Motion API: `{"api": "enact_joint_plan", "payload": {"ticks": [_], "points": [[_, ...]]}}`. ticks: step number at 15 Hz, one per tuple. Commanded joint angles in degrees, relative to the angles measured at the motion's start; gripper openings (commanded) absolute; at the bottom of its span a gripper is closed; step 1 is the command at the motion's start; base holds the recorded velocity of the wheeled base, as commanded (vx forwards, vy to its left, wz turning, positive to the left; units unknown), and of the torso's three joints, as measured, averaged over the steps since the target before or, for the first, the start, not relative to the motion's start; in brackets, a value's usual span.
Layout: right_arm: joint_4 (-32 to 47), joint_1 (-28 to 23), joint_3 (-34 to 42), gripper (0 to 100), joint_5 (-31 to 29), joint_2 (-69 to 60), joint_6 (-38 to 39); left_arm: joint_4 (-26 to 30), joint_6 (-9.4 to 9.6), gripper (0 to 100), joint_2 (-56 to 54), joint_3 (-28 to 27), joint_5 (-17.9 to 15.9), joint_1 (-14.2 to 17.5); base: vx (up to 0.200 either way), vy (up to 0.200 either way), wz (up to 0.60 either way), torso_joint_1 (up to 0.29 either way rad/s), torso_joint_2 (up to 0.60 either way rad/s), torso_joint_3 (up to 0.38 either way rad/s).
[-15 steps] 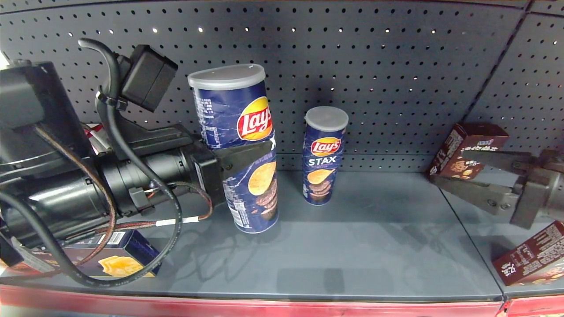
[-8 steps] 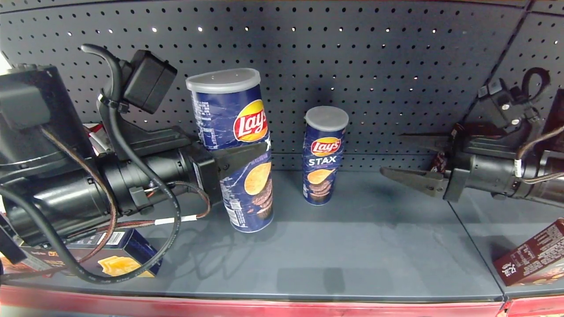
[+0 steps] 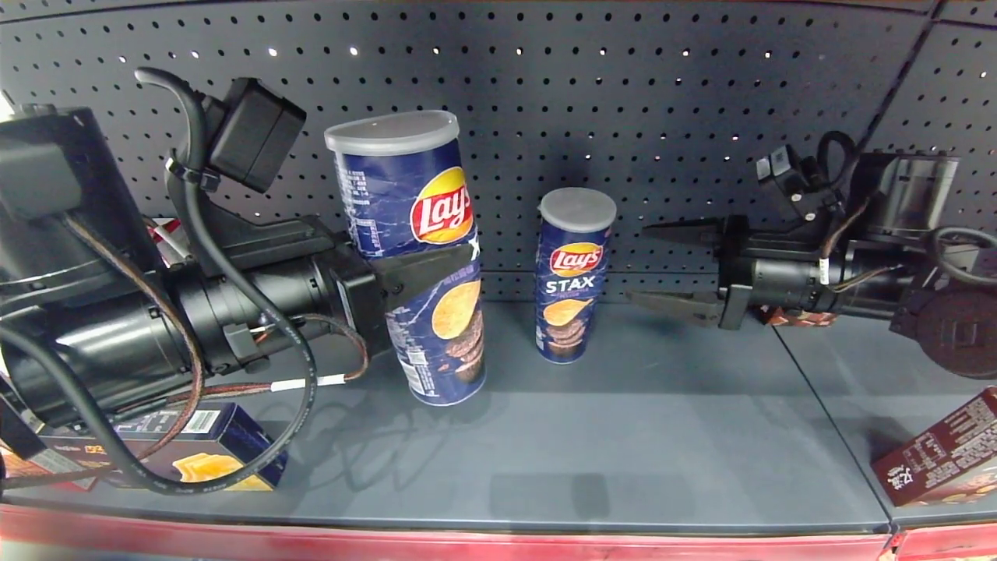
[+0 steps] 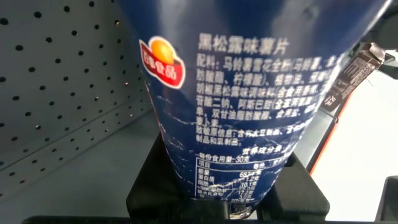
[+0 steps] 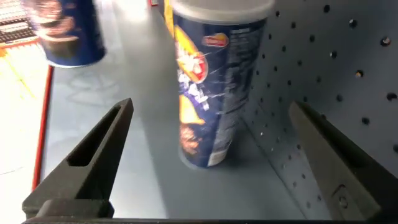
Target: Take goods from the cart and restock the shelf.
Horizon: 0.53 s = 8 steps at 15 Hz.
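A short chip can (image 3: 575, 280) stands upright between the left tool (image 3: 427, 261) and the right tool (image 3: 640, 262), apart from both. Seen from the right wrist, it is straight ahead of that tool, in line with the gap between its fingers. A dark perforated back panel (image 3: 662, 117) runs behind both tools. A blue snack box (image 3: 214, 460) lies flat, low and back from the left tool, near a red front strip (image 3: 467, 543). A brown carton (image 3: 938, 460) lies tilted, well below and in front of the right tool. Part of another brown carton (image 3: 794, 317) shows just behind that tool, mostly hidden.
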Motion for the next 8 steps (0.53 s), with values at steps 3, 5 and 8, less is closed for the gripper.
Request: {"api": "enact_joint_plan", "payload": {"ticks": [3,5,8], "points": [[0.08,0.50,-4.83,100,-0.02,6.39,2.92,-0.27,0.01,0,0.09,0.67,-0.25,0.08,0.000,0.000,0.00,0.000,0.00,0.000],[0.08,0.50,-5.44,100,-0.02,7.18,3.27,-0.27,0.01,0,0.18,0.76,-0.25,0.08,0.000,0.000,0.00,0.000,0.00,0.000],[-0.19,2.08,-7.11,100,0.15,10.87,3.36,-0.71,0.01,0,1.41,0.32,-0.25,0.08,0.000,0.000,0.00,0.000,0.00,0.000]]}}
